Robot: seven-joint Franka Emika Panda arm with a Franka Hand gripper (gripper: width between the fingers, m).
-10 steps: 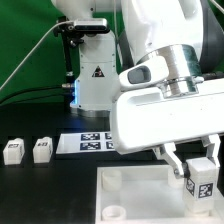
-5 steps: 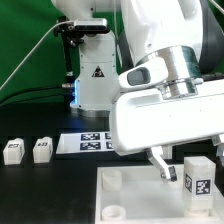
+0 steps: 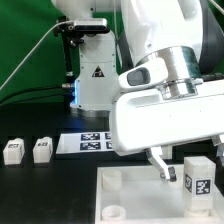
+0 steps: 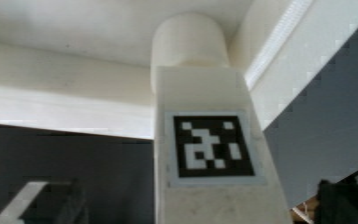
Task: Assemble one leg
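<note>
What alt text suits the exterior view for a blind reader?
A white robot arm holds its open gripper around the leg, upright on the white tabletop at the exterior view's right. Two spare legs and the marker board sit toward its left.

No legible words — coded tag [image 3: 199, 184] on the leg [image 3: 198, 164], warning triangle [image 3: 98, 73] (robot base [image 3: 95, 95]).

ext cam: raised, looking down on table [image 3: 40, 190], faces arm base [image 3: 95, 75] — close in | wrist cam: v. close, leg [image 4: 204, 130] fills mid frame | shared: same leg [image 3: 198, 178] w/ tag — little else
</note>
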